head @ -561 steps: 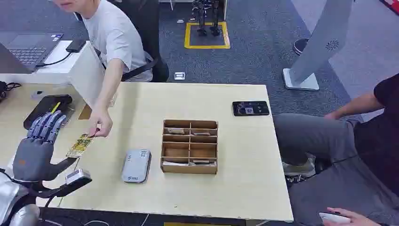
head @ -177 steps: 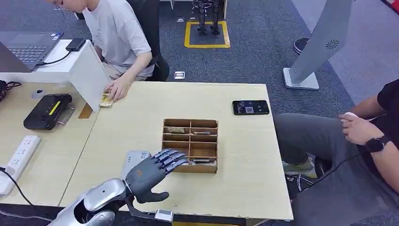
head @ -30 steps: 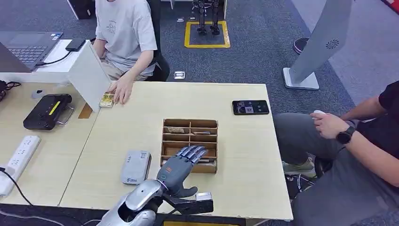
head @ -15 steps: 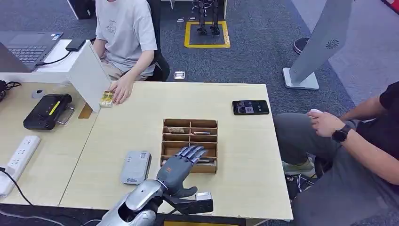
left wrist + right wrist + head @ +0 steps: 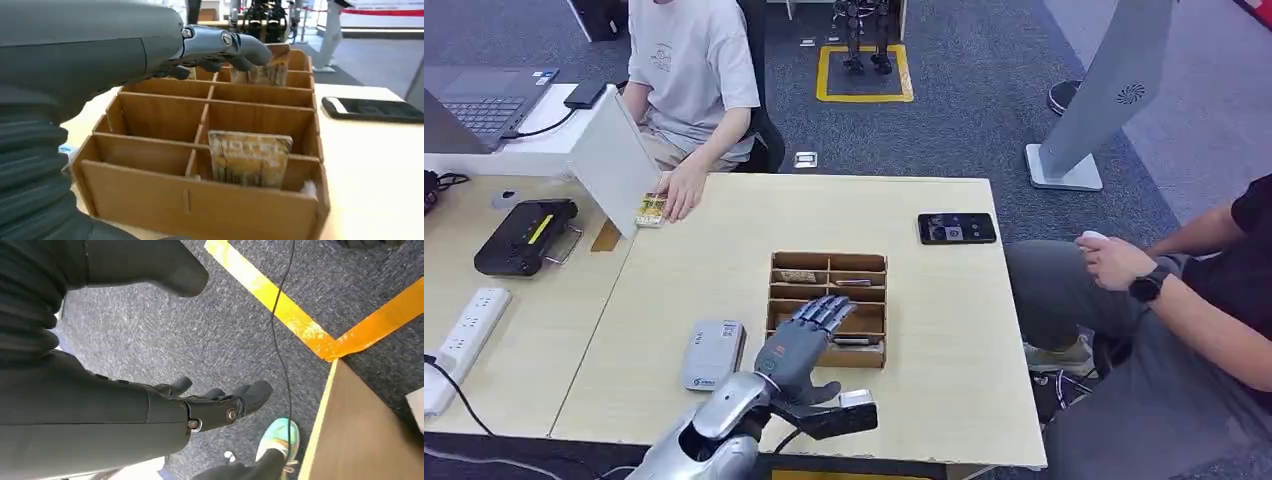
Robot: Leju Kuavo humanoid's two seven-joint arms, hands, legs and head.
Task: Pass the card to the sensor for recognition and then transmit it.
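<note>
The big table (image 5: 944, 340) holds a wooden box (image 5: 828, 309) with little rooms inside. The robot's left hand (image 5: 799, 343) hangs over the near side of the box, fingers spread apart and holding nothing. The right hand (image 5: 215, 402) hangs down over the grey floor, fingers loosely apart and empty. A grey sensor (image 5: 713, 353) lies just beside the box. A card (image 5: 249, 157) stands in a near room of the box; its print is too blurry to read. A person's hand (image 5: 678, 191) rests by another card (image 5: 651, 211) at the far corner.
</note>
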